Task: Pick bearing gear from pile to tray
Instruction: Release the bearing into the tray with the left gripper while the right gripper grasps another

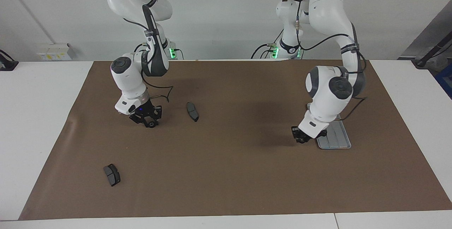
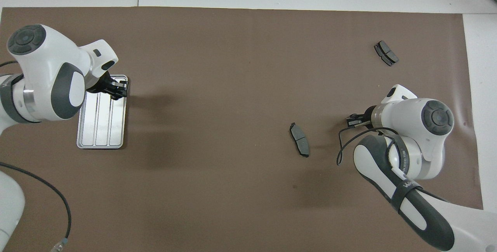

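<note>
What shows of the pile is two dark brake-pad pieces point(image 1: 192, 111) point(image 1: 112, 174) and a small black bearing gear point(image 1: 152, 125) on the brown mat. My right gripper point(image 1: 150, 123) point(image 2: 351, 120) is low on the mat, its fingertips closing on that gear. The silver tray point(image 1: 339, 140) point(image 2: 101, 124) lies toward the left arm's end of the table. My left gripper point(image 1: 302, 138) point(image 2: 117, 89) hangs over the tray's rim on the side facing the right arm's end, shut on a small dark gear that barely shows. The hand hides part of the tray.
One brake pad point(image 2: 299, 139) lies beside the right gripper toward the mat's middle; the other point(image 2: 386, 53) is farther from the robots, near the mat's corner. The mat point(image 1: 226, 172) covers most of the white table.
</note>
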You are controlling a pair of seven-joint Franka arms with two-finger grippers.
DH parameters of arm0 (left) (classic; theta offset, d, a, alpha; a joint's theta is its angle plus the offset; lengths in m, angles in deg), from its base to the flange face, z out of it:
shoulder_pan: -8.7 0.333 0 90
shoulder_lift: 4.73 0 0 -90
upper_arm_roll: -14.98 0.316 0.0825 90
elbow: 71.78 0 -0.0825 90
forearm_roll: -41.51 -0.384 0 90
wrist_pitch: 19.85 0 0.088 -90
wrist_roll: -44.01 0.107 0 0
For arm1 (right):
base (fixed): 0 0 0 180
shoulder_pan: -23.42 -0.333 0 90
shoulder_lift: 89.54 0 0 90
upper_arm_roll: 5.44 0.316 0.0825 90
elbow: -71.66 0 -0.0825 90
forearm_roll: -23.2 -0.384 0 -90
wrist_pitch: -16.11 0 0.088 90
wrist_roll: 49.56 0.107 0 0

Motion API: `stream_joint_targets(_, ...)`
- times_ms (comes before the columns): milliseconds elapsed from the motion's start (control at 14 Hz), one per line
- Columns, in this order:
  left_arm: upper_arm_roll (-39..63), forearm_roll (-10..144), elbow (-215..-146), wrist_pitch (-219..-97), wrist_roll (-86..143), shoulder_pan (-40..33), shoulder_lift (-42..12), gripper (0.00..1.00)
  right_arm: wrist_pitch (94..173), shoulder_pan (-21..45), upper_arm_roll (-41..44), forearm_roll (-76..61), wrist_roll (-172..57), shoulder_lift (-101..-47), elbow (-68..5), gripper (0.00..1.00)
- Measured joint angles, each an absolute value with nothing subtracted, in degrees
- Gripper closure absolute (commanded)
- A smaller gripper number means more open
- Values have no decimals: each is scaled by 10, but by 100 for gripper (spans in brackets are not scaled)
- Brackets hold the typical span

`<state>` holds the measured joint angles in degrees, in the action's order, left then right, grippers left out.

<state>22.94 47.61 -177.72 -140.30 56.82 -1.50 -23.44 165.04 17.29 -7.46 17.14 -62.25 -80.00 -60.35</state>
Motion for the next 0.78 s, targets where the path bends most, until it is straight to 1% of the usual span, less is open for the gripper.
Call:
stream_joint_targets(71,229,476,-1797,-1403,591,-5,-221,91,1650,173,-75,171,-622,-800,-604,100)
stream_joint_targets(214,229,476,-1829,-1403,626,11,-203,86,1650,172,-74,171,-615,-800,-603,100)
stream_joint_targets(285,229,476,-1840,-1404,636,17,-197,80,1650,170,-74,171,-604,-800,-603,100)
stream_joint_targets(356,229,476,-1846,-1404,641,22,-194,63,1650,168,-71,171,-588,-800,-600,100)
stream_joint_targets(428,229,476,-1848,-1404,642,23,-193,34,1646,165,-69,171,-571,-800,-594,100)
stream_joint_targets(499,229,476,-1848,-1404,642,23,-192,30,1632,162,-68,171,-550,-801,-582,100)
stream_joint_targets(641,226,476,-1848,-1405,642,23,-191,27,1575,150,-66,171,-498,-805,-535,100)
stream_joint_targets(713,224,476,-1848,-1406,642,23,-190,24,1546,145,-66,171,-472,-806,-508,100)
stream_joint_targets(784,223,476,-1847,-1409,641,23,-188,24,1520,139,-66,171,-447,-807,-480,100)
